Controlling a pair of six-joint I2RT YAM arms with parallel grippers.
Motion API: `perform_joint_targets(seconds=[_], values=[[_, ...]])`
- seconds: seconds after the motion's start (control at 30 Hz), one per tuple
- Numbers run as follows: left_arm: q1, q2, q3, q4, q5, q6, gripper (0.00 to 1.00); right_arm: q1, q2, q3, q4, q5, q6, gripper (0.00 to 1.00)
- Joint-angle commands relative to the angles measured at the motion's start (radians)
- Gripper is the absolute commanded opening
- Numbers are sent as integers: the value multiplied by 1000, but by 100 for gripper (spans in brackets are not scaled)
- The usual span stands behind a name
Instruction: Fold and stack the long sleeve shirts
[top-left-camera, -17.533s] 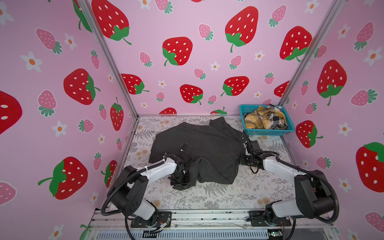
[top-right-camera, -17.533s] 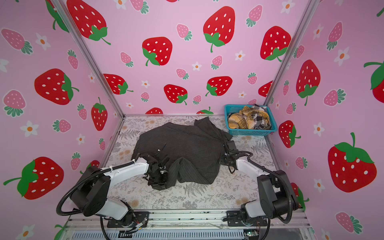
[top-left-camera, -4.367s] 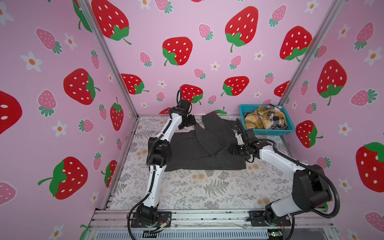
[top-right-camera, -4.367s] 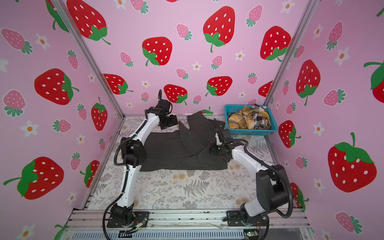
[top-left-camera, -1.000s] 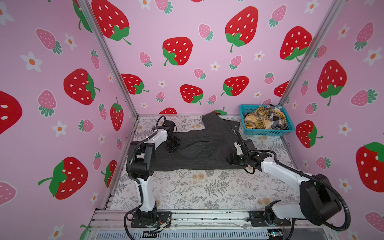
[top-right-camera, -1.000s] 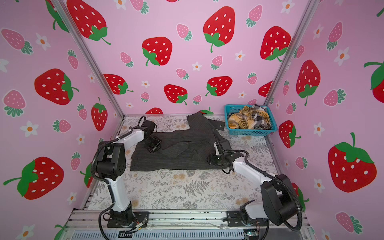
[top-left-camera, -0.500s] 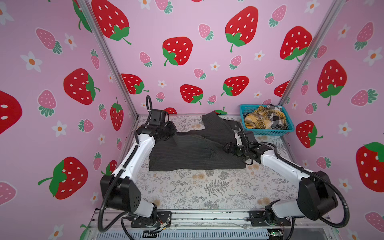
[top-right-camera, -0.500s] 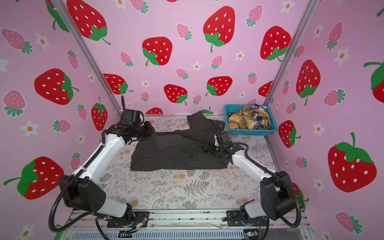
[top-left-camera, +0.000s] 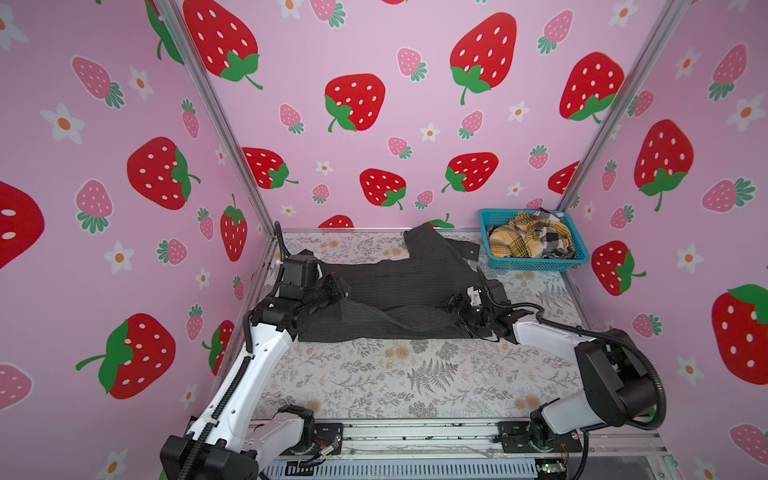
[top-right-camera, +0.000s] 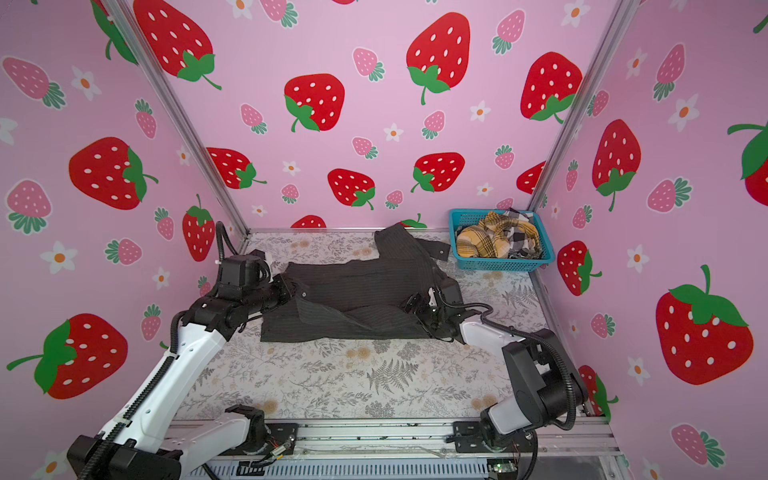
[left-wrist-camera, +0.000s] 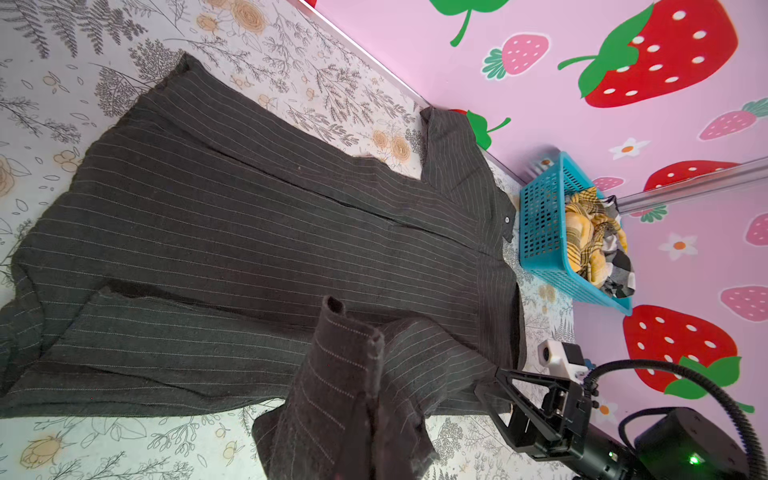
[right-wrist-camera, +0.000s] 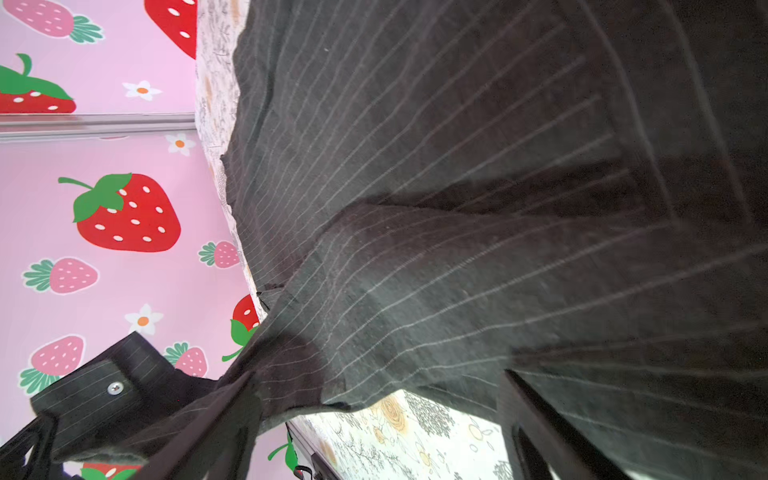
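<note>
We start with the desk (top-left-camera: 415, 374), whose flowered cover carries everything. On it the charcoal shirt (top-left-camera: 399, 286) lies spread flat between our two end effectors, its body reaching from one to the other, so each arm can work its own side. Beyond the right end effector (top-left-camera: 453, 305), on the side away from its arm's base and well apart from it, stands the teal basket (top-left-camera: 536, 265). We judge it is parked in the corner to keep the folding area free. A yellow plaid shirt (top-left-camera: 513, 245) and a black-and-white check shirt (top-left-camera: 555, 241) sit bundled in it, not yet folded.

The far sleeve (top-left-camera: 436, 249) of the charcoal shirt runs out past both end effectors towards the back wall, not yet folded in. The near sleeve (top-left-camera: 374, 318) lies slantwise over the body, from beside the right end effector to the left end effector (top-left-camera: 337, 291). The left one is clamped tight on the sleeve's cuff (left-wrist-camera: 345, 332) and holds it well above the cloth. We take this for the sleeve being carried across for a fold.

The right end effector sits low at the shirt's edge, jaws spread wide and nothing pinched. Cloth merely sags between its fingers (right-wrist-camera: 536, 415) in the right wrist view. A pale button (right-wrist-camera: 115, 388) shows on the cuff.

In the left wrist view the left end effector's own fingers are buried under bunched cloth. We cannot make out the collar anywhere, and how many shirts the basket holds is hard to tell.
</note>
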Motion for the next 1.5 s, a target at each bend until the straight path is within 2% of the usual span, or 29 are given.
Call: perform_joint_targets(seconds=[0.0,0.2,0.3,0.57,0.83,0.97,1.1,1.2,1.3,1.4,1.47], values=[[3,-10,54,-3,-23,7,0,-4,-107,-37,-6,37,40,89],[3,-7,93,-25,-21,-3,0,-12,-222,-110,-118,106,-10,88],[3,-11,121,-41,-30,-10,0,-19,-208,-152,-58,87,15,84],[3,22,187,-37,-27,-42,0,-30,-119,-148,102,69,51,81],[3,12,172,-42,-29,-44,0,-56,7,-133,263,42,120,67],[10,3,161,-46,-31,-36,0,-72,62,-127,310,30,145,52],[33,2,132,-41,-31,-32,0,-83,73,-118,313,26,136,22],[49,44,84,8,-68,-9,0,-91,75,-119,312,24,130,5],[75,203,131,19,-70,20,0,-101,74,-115,333,11,126,0],[100,378,284,64,-8,31,0,-105,60,-110,367,6,127,0],[103,453,383,109,-8,37,0,-106,47,-114,394,9,132,0]])
